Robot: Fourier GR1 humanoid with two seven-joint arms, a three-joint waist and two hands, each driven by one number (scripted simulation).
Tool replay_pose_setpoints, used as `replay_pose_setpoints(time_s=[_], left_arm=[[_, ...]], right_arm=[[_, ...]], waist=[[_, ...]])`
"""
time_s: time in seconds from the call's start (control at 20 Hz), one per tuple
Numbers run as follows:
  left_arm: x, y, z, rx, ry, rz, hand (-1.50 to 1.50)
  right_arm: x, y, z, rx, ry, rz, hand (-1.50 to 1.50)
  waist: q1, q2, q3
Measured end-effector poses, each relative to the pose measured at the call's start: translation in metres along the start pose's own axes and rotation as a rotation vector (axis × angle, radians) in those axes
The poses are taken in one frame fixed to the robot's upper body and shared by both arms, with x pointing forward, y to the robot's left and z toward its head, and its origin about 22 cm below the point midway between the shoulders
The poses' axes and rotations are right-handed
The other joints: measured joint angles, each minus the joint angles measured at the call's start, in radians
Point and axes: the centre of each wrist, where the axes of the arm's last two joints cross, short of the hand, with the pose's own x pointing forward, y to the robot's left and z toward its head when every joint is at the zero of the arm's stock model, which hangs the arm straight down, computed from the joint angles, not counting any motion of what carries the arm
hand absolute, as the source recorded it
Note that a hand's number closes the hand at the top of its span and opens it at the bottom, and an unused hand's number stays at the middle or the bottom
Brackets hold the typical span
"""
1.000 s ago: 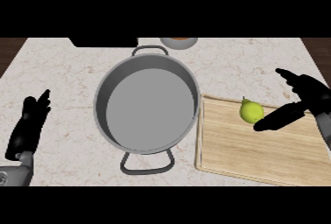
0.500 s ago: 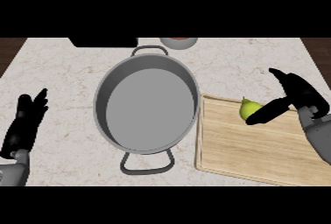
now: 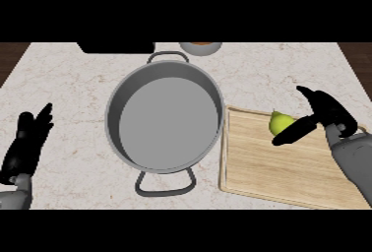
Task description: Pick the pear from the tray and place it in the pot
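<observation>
A yellow-green pear point(image 3: 280, 122) stands on the wooden tray point(image 3: 269, 167) near its far edge. My right hand point(image 3: 324, 114) is right beside the pear on its right, fingers straight and spread above it, thumb stretched across the pear's near side; it does not grip the fruit. The large grey pot point(image 3: 166, 117) with two loop handles stands empty left of the tray. My left hand point(image 3: 26, 142) rests open at the left edge, fingers up, far from the pot.
A small bowl point(image 3: 201, 47) and a dark object point(image 3: 116, 47) sit at the counter's far edge behind the pot. Bare marble counter point(image 3: 65, 83) lies to the left of the pot and beyond the tray.
My right hand has slid a little left and nearer, closing in on the pear with the thumb now along its near side. The pear, pot and left hand stay where they were.
</observation>
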Motion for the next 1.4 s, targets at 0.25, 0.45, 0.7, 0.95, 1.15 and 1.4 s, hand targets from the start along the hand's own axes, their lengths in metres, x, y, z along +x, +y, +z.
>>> replay_pose_setpoints(time_s=[0.25, 0.45, 0.7, 0.95, 1.15, 1.4], left_arm=[[0.000, -0.003, -0.005, 0.001, 0.004, -0.002, 0.00], [0.005, -0.006, -0.006, 0.012, 0.002, -0.002, 0.00], [0.006, -0.007, -0.009, 0.013, 0.006, 0.001, 0.00], [-0.001, -0.004, -0.009, 0.012, 0.003, 0.000, 0.00], [-0.001, -0.003, -0.009, 0.011, -0.001, -0.002, 0.00], [0.006, 0.002, -0.008, 0.009, 0.001, -0.001, 0.00]], right_arm=[[0.003, 0.010, -0.009, 0.024, 0.015, -0.010, -1.50], [0.001, 0.012, -0.018, 0.030, 0.030, -0.021, -1.50], [-0.006, 0.023, -0.026, 0.045, 0.052, -0.026, -1.50], [-0.013, 0.025, -0.038, 0.054, 0.054, -0.028, 1.50], [-0.014, 0.028, -0.038, -0.008, 0.011, 0.009, 1.50], [-0.007, 0.027, -0.036, -0.089, -0.023, 0.070, 1.50]], waist=[[-0.001, 0.001, 0.000], [-0.001, 0.001, 0.000], [-0.002, 0.000, 0.000], [-0.001, 0.001, 0.000], [-0.001, 0.000, 0.000], [-0.001, 0.000, 0.000]])
